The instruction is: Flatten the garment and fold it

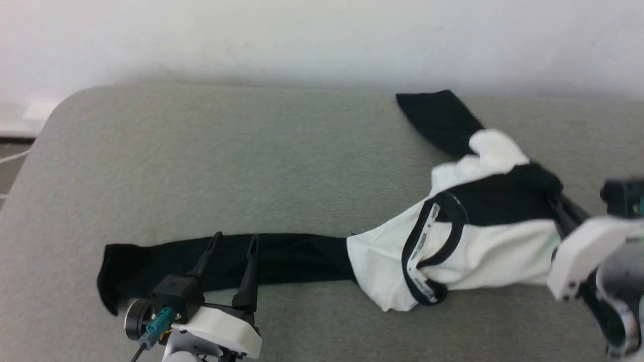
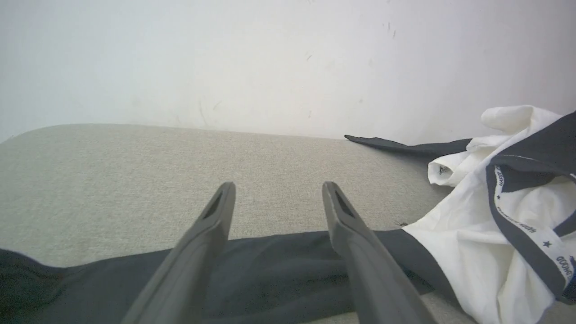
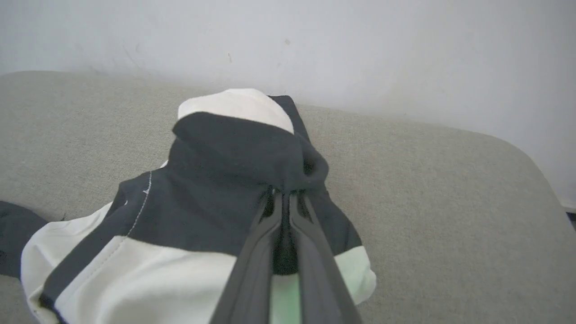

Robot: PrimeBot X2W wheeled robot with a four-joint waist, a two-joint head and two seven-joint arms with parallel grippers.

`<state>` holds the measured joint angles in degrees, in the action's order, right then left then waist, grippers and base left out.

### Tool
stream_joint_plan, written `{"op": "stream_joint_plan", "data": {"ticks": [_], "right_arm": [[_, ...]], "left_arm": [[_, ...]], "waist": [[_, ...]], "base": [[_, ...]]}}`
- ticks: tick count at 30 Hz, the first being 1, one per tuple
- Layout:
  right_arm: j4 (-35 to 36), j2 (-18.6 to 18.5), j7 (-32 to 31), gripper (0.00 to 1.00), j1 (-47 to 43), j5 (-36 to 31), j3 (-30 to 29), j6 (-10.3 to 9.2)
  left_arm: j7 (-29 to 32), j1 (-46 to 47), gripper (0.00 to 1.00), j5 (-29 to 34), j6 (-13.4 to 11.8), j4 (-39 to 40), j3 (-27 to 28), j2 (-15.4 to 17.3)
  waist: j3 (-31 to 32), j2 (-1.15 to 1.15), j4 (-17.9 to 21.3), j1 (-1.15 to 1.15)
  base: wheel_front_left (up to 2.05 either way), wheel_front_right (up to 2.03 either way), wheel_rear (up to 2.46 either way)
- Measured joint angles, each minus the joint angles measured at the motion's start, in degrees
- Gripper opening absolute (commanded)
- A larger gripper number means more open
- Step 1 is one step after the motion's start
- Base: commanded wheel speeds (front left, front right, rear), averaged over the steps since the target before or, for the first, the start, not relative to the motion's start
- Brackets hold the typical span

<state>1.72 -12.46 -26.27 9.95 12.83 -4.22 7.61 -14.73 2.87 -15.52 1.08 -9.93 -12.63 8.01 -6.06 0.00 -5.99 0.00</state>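
Right gripper (image 3: pixel 282 195) jaws pinched tight on a bunch of black cloth at the right end of the garment (image 1: pixel 483 251); the fabric puckers around the tips and is pulled up there. Left gripper (image 1: pixel 235 240) jaws wide apart, nothing between them, tips over the near sleeve (image 1: pixel 297 259); can't tell if they touch it. Garment sits crumpled on the right half of the grey pad (image 1: pixel 251 166), white body bunched, neckline (image 1: pixel 420 251) open toward the front. Near sleeve lies stretched out flat to the left along the front. Far sleeve (image 1: pixel 437 118) runs back toward the wall (image 1: pixel 322 40). A white fold humps on top.
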Motion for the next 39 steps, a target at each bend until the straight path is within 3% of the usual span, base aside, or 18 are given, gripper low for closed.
{"op": "stream_joint_plan", "data": {"ticks": [4, 8, 9, 10, 14, 19, 25, 31, 39], "right_arm": [[3.21, 5.36, 2.35, 0.00, -8.93, 1.87, -3.86, -0.01], [0.51, 7.08, 6.35, 0.00, -15.75, -0.43, -5.03, -0.02], [-0.83, 7.50, 7.31, 0.41, -16.58, -0.58, -4.95, -0.04], [-2.25, 7.89, 8.01, 1.00, -17.15, -0.92, -4.59, -0.05], [-4.88, 8.78, 11.98, 1.00, -17.16, -2.75, -3.70, -0.05], [-1.07, 9.14, 18.31, 1.00, -13.72, -2.41, -4.70, -0.07], [5.46, 9.34, 24.69, 1.00, -11.51, -3.23, -6.86, -0.05], [5.99, 9.38, 27.57, 1.00, -10.28, -3.16, -7.17, -0.07], [3.83, 9.39, 30.05, 1.00, -9.89, -2.23, -7.06, -0.05]], "left_arm": [[0.00, -0.04, 1.00, 0.03, 0.48, 0.00, 0.02, -0.18], [0.00, -0.04, 1.00, 0.51, 1.23, -0.58, -0.47, -0.23], [0.00, -0.03, 1.00, 0.52, 1.42, -0.85, -0.68, -0.20], [0.02, -0.03, 1.00, 0.52, 1.51, -1.15, -0.97, -0.20], [1.31, 0.07, 1.00, 0.85, 2.59, -2.10, -2.64, 0.09], [6.64, 2.09, 1.00, -0.15, 4.89, -1.80, -6.42, 0.69], [21.63, 10.35, 1.00, -3.34, 5.95, -1.67, -14.78, 1.22], [39.10, 19.33, 1.00, -5.84, 6.02, -7.42, -21.31, 1.41], [47.33, 28.39, 1.00, -6.59, 6.01, -15.90, -28.37, 2.74]], "waist": [[1.05, 0.00, 3.45, 0.00], [1.81, 0.00, 6.14, -0.01], [1.95, 0.00, 6.68, -0.01], [2.06, 0.00, 7.18, 0.00], [2.33, 0.00, 8.58, -0.01], [2.20, 0.00, 9.76, 0.00], [0.97, 0.00, 10.89, 0.01], [-0.92, 0.00, 12.84, 0.01], [-4.63, 0.00, 15.36, 0.01]], "base": [[0.00, 0.00, 0.00], [0.00, 0.00, 0.00], [0.00, 0.00, 0.00], [0.00, 0.00, 0.00], [0.00, 0.00, 0.00], [0.00, 0.00, 0.00], [0.00, 0.00, 0.00], [0.00, 0.00, 0.00], [0.00, 0.00, 0.00]]}}
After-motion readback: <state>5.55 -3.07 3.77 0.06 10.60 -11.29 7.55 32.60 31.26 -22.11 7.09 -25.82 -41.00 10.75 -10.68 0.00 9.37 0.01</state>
